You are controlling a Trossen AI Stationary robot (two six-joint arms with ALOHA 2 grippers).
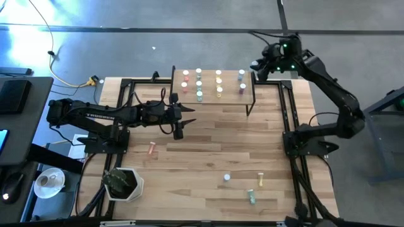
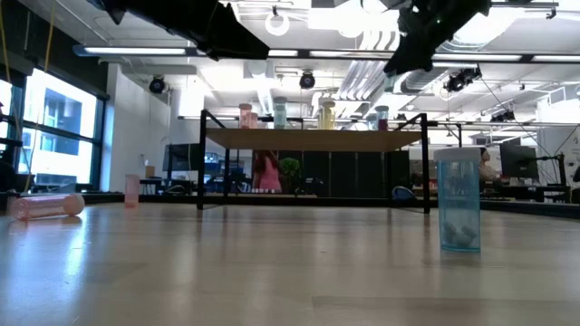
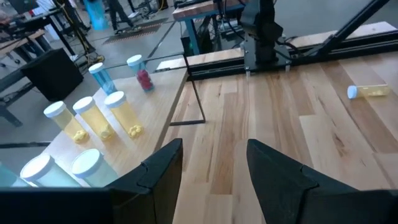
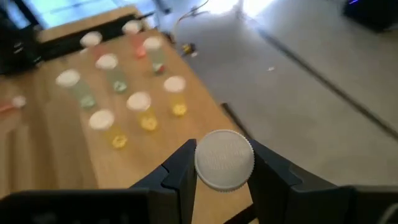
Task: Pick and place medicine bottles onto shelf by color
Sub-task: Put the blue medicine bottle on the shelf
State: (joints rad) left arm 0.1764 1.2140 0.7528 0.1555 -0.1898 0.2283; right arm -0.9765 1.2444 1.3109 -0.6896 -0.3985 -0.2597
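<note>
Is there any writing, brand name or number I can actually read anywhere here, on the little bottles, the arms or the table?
One brand name can be read.
Left arm: a row of pale lettering runs along its side in the high view, reading "TROSSEN".
Medicine bottles: no labels show in any view.
Cap of the bottle in the right gripper: plain white, no mark.
Shelf and table: bare wood, nothing written.

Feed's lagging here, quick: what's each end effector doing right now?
Left end effector: open, empty, by the shelf.
Right end effector: shut on a white-capped bottle, over the shelf.
</note>
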